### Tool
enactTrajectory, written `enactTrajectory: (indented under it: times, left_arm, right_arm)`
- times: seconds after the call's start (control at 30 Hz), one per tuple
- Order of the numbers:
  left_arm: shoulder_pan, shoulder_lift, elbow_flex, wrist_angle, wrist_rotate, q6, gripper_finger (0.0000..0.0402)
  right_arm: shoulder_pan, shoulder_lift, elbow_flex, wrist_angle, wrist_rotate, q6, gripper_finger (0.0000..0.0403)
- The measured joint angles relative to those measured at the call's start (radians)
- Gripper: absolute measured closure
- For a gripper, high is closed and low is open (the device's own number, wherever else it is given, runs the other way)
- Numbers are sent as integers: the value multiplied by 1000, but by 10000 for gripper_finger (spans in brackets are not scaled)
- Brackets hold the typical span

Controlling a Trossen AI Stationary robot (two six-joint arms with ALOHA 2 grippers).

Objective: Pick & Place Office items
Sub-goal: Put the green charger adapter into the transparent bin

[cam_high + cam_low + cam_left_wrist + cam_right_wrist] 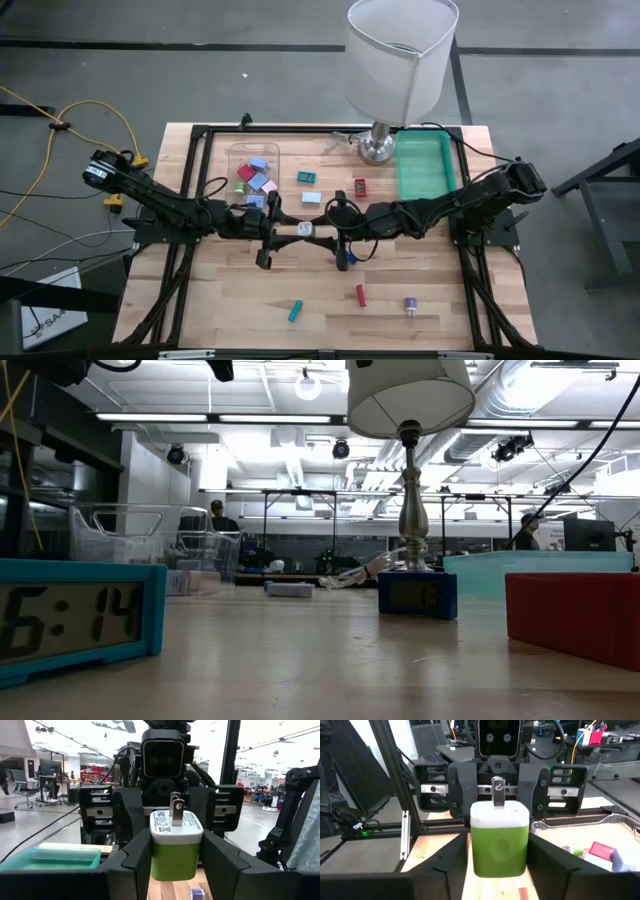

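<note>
A green charger plug with a white top and metal prongs (305, 230) hangs above the middle of the table between both grippers. My left gripper (176, 862) comes at it from the table's left and my right gripper (499, 857) from the right; the left is shut on it, the right is opening. Several small pieces lie in a clear bin (255, 168). Loose on the wood lie a teal bit (307, 177), a white-and-blue bit (311, 197), two red bits (360, 186) (361, 295), another teal bit (296, 311) and a purple one (410, 304). My left gripper pinches the plug's green lower body (175, 855) between its two fingers (135, 865), coming level from the table's left. The plug stands upright, prongs up, clear of the table. My right gripper is letting go of the same green body (500, 847) between its fingers (547, 865), coming level from the table's right, opposite the left one.
A big white-shaded lamp (400, 60) stands at the far edge, with a teal tray (425, 165) beside it on the right. The low view shows a teal clock block (70, 615), a dark blue block (417, 595) and a red block (575, 615) close by.
</note>
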Motion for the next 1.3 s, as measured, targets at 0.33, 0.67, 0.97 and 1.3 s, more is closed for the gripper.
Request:
enactTrajectory:
  times: [0.33, 0.67, 0.97, 1.3]
  left_arm:
    - [0, 0, 0, 3, -10, -11, 270]
    - [-11, 0, 0, -1, -141, -20, 270]
    - [-64, -79, 0, -228, -767, -32, 270]
    - [-111, -131, 0, -376, -1171, -31, 270]
  right_arm:
    - [0, 0, 0, -35, 4, 3, 152]
    - [0, 0, 0, -173, 7, 86, 142]
    - [9, 0, 0, -312, 8, 232, 143]
    - [53, 0, 0, -312, 8, 241, 144]
